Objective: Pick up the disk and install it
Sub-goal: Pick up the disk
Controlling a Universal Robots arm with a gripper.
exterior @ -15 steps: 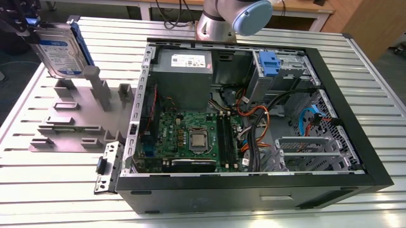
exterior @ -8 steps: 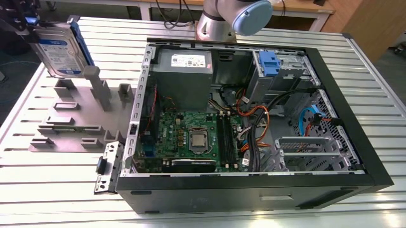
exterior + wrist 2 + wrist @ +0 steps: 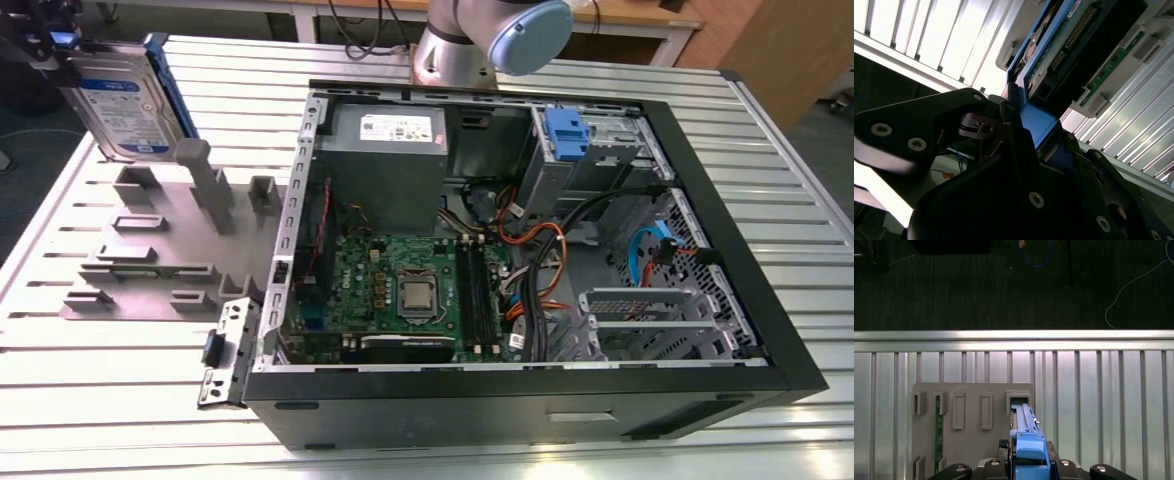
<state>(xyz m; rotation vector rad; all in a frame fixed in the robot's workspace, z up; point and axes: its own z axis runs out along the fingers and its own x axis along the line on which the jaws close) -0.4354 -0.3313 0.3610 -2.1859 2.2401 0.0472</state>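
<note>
The disk (image 3: 120, 105), a silver drive with a white-and-blue label in a blue carrier, hangs upright over the far end of the grey fixture (image 3: 160, 250), at the exterior view's upper left. My gripper (image 3: 44, 48) is shut on its upper edge. In the second wrist view the black fingers (image 3: 1004, 125) clamp the blue carrier (image 3: 1036, 117), and the disk's circuit-board side (image 3: 1074, 45) faces the camera. In the first wrist view the disk (image 3: 1026, 437) runs edge-on from my gripper (image 3: 1029, 466) toward an empty slot (image 3: 1018, 402) in the fixture.
An open computer case (image 3: 747, 250) lies on the slatted metal table (image 3: 80, 400), with a motherboard (image 3: 400, 285), cables and a drive bay holding a blue bracket (image 3: 566, 135). A green memory stick (image 3: 939, 435) stands in the fixture. The table edge (image 3: 1014, 335) drops to dark floor.
</note>
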